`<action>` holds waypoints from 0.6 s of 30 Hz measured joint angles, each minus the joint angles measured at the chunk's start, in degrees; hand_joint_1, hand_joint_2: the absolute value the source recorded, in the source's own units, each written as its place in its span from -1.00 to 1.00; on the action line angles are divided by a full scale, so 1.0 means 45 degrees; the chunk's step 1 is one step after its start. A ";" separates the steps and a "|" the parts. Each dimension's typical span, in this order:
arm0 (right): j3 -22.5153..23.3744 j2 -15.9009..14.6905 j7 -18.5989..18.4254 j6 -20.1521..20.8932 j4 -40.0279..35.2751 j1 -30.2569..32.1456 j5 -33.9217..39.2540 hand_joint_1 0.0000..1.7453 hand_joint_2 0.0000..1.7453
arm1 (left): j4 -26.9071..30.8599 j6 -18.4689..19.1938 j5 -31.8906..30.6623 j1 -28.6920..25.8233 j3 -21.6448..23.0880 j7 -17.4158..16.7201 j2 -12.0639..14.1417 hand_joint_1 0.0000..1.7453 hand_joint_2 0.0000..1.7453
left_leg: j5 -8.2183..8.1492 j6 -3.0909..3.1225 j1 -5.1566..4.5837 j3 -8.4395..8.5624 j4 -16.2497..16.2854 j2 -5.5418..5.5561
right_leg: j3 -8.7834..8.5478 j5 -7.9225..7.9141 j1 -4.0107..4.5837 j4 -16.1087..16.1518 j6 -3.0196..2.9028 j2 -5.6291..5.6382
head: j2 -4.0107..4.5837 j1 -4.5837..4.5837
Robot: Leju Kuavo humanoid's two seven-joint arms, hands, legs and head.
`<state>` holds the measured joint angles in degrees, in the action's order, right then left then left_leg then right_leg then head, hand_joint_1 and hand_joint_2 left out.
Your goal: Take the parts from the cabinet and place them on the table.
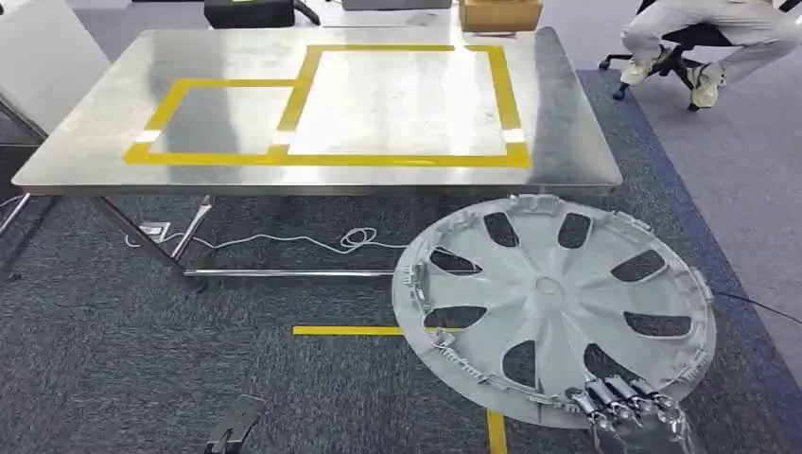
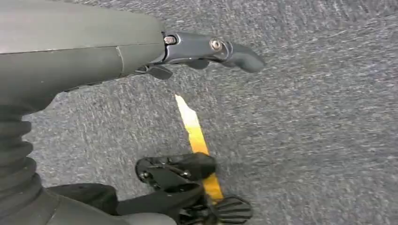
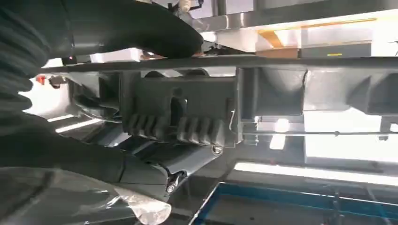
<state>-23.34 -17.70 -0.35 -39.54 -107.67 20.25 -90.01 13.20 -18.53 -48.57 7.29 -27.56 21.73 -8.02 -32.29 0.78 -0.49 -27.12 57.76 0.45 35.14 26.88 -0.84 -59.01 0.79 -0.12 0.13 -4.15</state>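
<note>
While the right hand (image 1: 624, 402) grips the near rim of the grey wheel cover (image 1: 553, 307), the cover sits tilted over the dark carpet (image 1: 113, 340), in front of the steel table (image 1: 567, 142) and not touching it. Fingers (image 1: 610, 395) curl over the cover's edge; the right wrist view shows the thumb (image 3: 141, 28) pressed along the rim. Yellow tape rectangles (image 1: 326, 156) mark the tabletop. Left hand (image 2: 206, 49) hangs over the carpet above a yellow floor strip (image 2: 195, 131), fingers apart, holding nothing.
</note>
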 joint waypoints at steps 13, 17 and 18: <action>0.0000 0.0000 0.0015 0.0000 0.0019 -0.0106 -0.0005 0.64 1.00 | 0.0000 0.0024 0.0010 -0.0014 -0.0010 0.0010 0.0073 -1.00 1.00 | 0.1285 0.0127 -0.0027 -0.1882 0.0400 -0.0044 | -0.1026 0.0847 -0.0022 0.0128 0.0129 0.0066 | -0.0005 -0.0025; 0.0005 0.0000 0.0039 0.0000 0.0019 -0.0073 0.0000 0.64 1.00 | 0.0000 0.0005 0.0015 0.0007 -0.0015 0.0024 0.0053 -1.00 1.00 | 0.1374 0.0325 0.0108 -0.1519 0.0032 -0.0038 | -0.0928 0.1372 -0.0026 -0.0313 0.0387 0.0050 | -0.0005 0.0073; 0.0005 0.0000 0.0044 0.0000 0.0019 -0.0096 0.0000 0.64 1.00 | 0.0000 0.0005 0.0019 0.0039 -0.0019 0.0024 0.0053 -1.00 1.00 | 0.1358 0.0368 0.0107 -0.1511 0.0033 -0.0038 | -0.0464 0.1803 -0.0032 -0.1188 0.0409 0.0050 | -0.0005 0.0102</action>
<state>-23.32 -17.70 -0.15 -39.54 -107.58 19.82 -90.01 13.20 -18.51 -48.48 7.47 -27.65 21.84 -7.78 -26.18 2.44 -0.02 -33.92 57.91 0.28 33.05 35.00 -0.98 -64.36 2.63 0.11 0.11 -3.69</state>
